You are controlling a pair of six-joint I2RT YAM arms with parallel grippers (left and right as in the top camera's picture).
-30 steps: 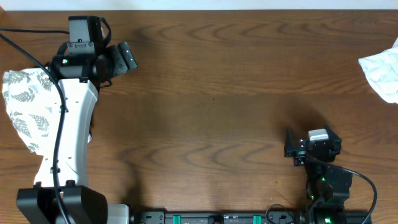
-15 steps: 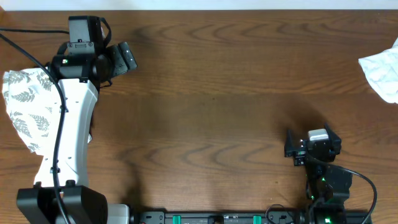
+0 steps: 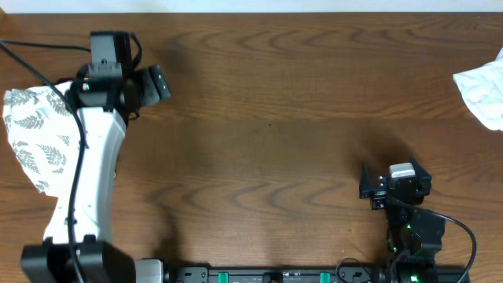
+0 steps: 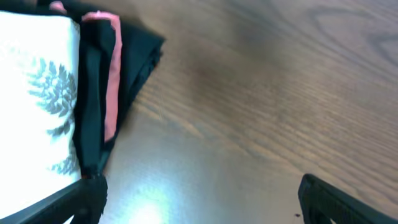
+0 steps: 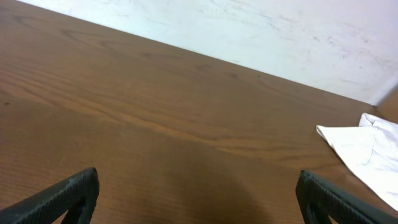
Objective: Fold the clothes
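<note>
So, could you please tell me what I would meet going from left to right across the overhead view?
The white fern-print fabric dress at the left edge → the black left gripper, open → the black right gripper, open → the plain white crumpled cloth at the right edge.

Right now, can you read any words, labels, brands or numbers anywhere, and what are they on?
No text can be read anywhere in these pictures.
The dress bears only a fern-leaf print, no label.
The pale patch on the right arm is too small to read, if it holds any writing.
The white cloth and the table show no marks.
</note>
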